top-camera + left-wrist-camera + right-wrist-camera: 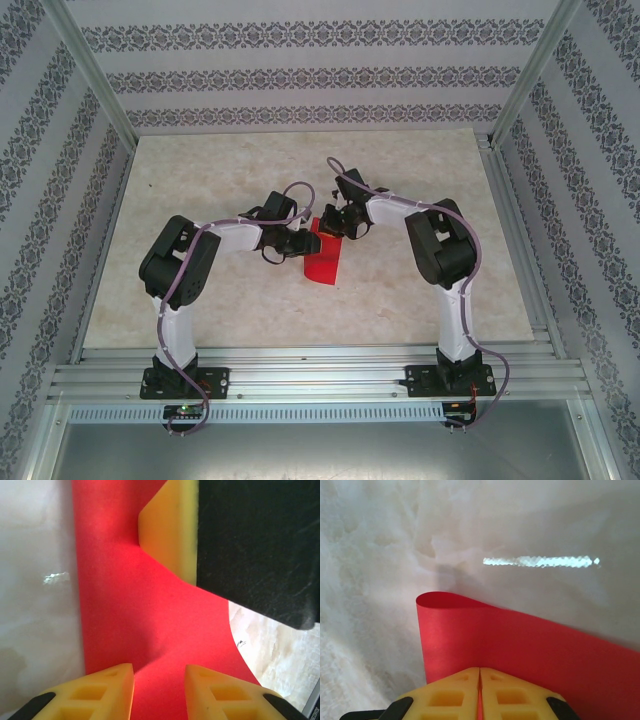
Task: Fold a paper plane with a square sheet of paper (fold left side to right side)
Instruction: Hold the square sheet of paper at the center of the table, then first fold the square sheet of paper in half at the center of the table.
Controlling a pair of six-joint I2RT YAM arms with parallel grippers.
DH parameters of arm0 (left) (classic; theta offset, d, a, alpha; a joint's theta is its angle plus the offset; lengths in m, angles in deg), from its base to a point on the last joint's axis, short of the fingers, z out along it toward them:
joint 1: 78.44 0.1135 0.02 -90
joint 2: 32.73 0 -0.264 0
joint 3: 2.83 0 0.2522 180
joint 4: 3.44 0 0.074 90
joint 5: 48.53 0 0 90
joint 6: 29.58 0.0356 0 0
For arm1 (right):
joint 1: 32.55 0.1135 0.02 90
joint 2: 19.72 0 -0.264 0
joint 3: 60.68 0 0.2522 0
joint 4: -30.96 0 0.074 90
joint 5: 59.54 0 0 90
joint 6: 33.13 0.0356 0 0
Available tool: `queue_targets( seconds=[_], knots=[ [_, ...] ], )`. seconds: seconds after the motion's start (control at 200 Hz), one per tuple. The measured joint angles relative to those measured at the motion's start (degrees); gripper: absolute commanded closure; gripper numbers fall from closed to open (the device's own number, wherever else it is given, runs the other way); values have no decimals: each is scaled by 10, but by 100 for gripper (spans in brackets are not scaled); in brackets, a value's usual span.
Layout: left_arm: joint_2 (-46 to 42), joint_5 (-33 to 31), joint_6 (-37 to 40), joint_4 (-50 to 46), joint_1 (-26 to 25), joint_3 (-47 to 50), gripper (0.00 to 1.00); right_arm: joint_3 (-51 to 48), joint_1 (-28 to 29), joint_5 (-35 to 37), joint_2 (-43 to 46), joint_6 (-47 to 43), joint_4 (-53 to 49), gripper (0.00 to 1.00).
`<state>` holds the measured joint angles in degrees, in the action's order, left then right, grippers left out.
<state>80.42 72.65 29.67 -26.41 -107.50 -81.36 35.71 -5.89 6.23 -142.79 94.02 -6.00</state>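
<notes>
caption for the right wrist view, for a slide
Right tool clamped shut on a red paper whose far edge curls over, above the pale marbled table.

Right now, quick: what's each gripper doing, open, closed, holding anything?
Left gripper: open, fingers apart over the red paper.
Right gripper: closed on the red paper.

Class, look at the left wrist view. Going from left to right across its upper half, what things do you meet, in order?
Pale marbled table → red paper → yellow finger pad → black finger body behind that pad.
</notes>
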Motion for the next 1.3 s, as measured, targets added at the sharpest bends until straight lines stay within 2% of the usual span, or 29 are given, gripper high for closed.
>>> queue_targets(
  seconds=[0.385,0.914,1.299],
  knots=[
    [-12,17,51,16,-2,19,61,26,14,40,-6,-28,-41,91],
    [-51,46,98,13,-14,76,60,29,21,40,-7,-30,-50,92],
    [-72,59,125,-7,-47,99,60,30,21,41,-7,-31,-52,92]
  ],
)
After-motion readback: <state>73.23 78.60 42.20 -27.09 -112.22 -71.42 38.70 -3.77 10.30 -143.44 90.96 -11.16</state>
